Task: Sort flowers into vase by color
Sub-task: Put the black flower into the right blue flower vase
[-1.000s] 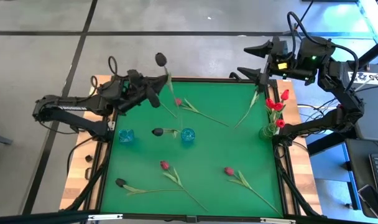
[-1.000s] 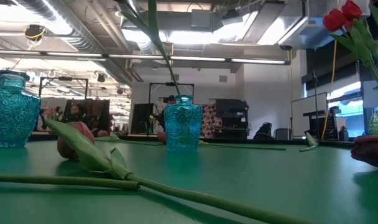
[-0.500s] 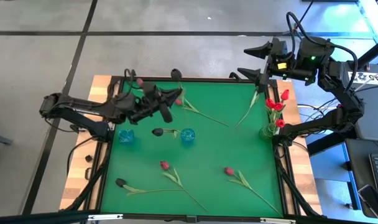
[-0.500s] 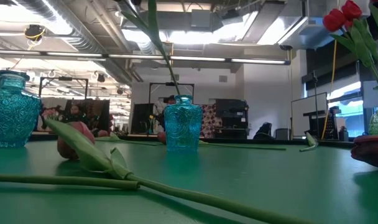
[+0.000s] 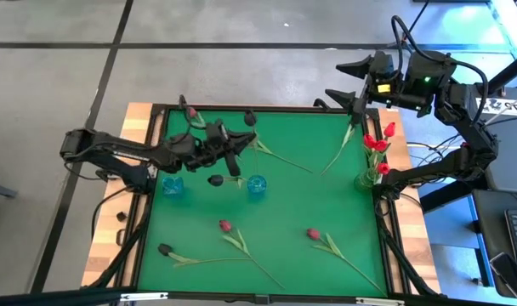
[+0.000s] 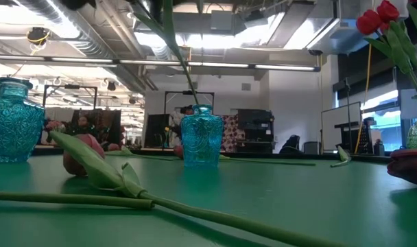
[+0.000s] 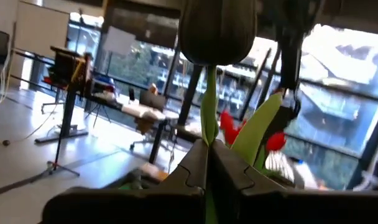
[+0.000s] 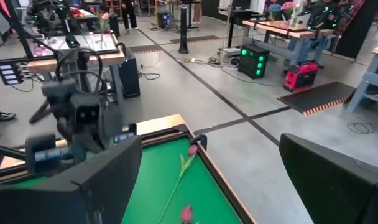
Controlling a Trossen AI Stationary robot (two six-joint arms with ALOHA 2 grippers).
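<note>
My left gripper (image 5: 237, 143) hovers over the far left of the green table (image 5: 292, 204), shut on a black tulip whose dark head (image 5: 250, 119) (image 7: 217, 28) sticks out past the fingers. Its lower stem hangs down from the gripper. Just nearer stands the middle blue vase (image 5: 257, 185) (image 6: 202, 137). From it another black tulip (image 5: 214, 180) leans left by its stem (image 6: 184, 72). My right gripper (image 5: 348, 82) (image 8: 207, 186) waits open, high over the far right corner. My left gripper pinches the black tulip's green stem (image 7: 207, 134) between its two fingers (image 7: 192, 171), a short way below the head. The fingers lie across the stem. The tulip is lifted clear of the table, with its head and one leaf (image 7: 257, 127) beyond the fingertips.
A second blue vase (image 5: 172, 185) stands at the left. A clear vase (image 5: 369, 178) with red tulips (image 5: 377, 140) stands at the right edge. Loose tulips lie on the table: pink ones (image 5: 275, 153) (image 5: 190, 112) far, red ones (image 5: 225, 225) (image 5: 313, 233) and a black one (image 5: 163, 250) near.
My left gripper has gone toward the table's right edge and down while rolling, still shut on the black tulip. The tulip's head has come from beyond the far edge to over the table, closer to the middle blue vase.
</note>
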